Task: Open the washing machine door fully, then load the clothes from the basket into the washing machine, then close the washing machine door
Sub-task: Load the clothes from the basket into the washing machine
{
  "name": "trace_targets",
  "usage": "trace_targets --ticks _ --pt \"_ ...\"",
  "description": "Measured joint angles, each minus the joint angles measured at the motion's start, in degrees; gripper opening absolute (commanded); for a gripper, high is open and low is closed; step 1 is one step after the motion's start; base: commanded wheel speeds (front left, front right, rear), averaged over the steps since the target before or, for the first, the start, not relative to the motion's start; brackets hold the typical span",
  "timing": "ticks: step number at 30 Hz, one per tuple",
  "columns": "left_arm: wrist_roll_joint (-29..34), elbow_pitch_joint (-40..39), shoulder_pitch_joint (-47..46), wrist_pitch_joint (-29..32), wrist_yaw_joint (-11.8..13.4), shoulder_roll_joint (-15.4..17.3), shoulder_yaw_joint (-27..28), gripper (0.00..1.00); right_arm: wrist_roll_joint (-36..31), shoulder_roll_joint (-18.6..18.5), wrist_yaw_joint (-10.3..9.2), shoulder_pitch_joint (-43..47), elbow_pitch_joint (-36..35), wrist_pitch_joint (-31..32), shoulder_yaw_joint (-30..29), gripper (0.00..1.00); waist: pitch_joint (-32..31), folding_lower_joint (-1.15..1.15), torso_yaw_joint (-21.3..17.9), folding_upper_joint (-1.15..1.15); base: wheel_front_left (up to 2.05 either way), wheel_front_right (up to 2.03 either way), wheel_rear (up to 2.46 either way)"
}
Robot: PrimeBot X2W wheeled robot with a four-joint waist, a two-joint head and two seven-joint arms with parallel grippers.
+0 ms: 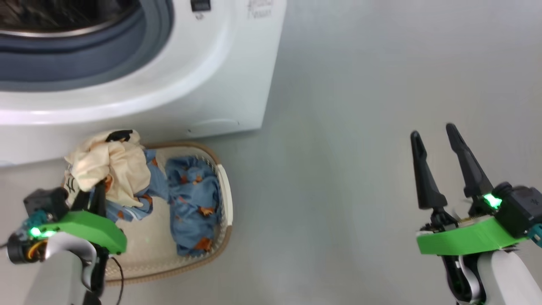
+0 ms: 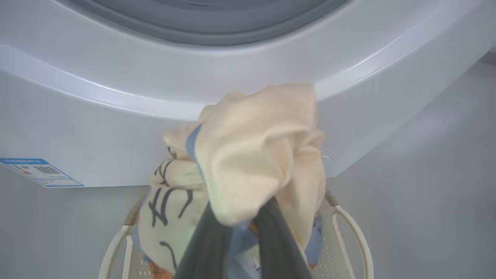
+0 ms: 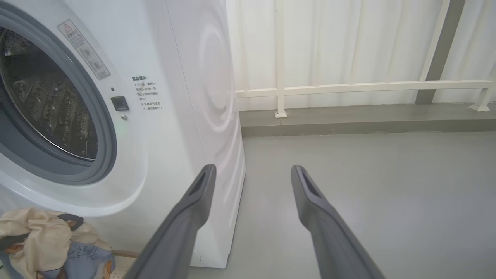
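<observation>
The white washing machine (image 1: 203, 84) stands with its mouth uncovered, showing the grey gasket and steel drum. The cream basket (image 1: 226, 190) sits on the floor just before it. In it, the blue bear-print bundle (image 1: 194, 203) lies slack. The cream-panelled bundle (image 1: 110, 165) bunches high, pinched by the left pincer (image 1: 95, 188).

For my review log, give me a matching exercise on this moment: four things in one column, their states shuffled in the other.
1. left gripper
2. right gripper
3. blue bundle
4. washing machine

A. lying in the basket
B. open above bare floor
C. drum opening uncovered
D. closed on the cream-panelled garment

Pairs: 1-D; 2-B; 3-A; 4-C
</observation>
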Motion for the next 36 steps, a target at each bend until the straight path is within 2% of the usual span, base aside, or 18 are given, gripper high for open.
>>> trace_targets --ticks 6,20,36 --pt "1.6 -5.7 4.2 -0.2 -0.2 -1.5 1.7 0.0 0.0 -1.2 0.0 2.5 0.3 0.0 -1.1 1.0 -3.7 0.0 0.9 0.0 0.0 0.0 0.0" --pt "5.3 -22.5 15.9 -0.2 -0.3 -4.3 5.5 0.0 0.0 -1.5 0.0 7.5 0.6 0.0 -2.3 1.0 -11.8 0.0 3.0 0.0 0.0 0.0 0.0" --pt "9.1 -38.5 27.8 -0.2 -0.4 -6.7 9.6 0.0 0.0 -1.8 0.0 10.6 0.5 0.0 -3.1 1.0 -15.6 0.01 4.1 0.0 0.0 0.0 0.0"
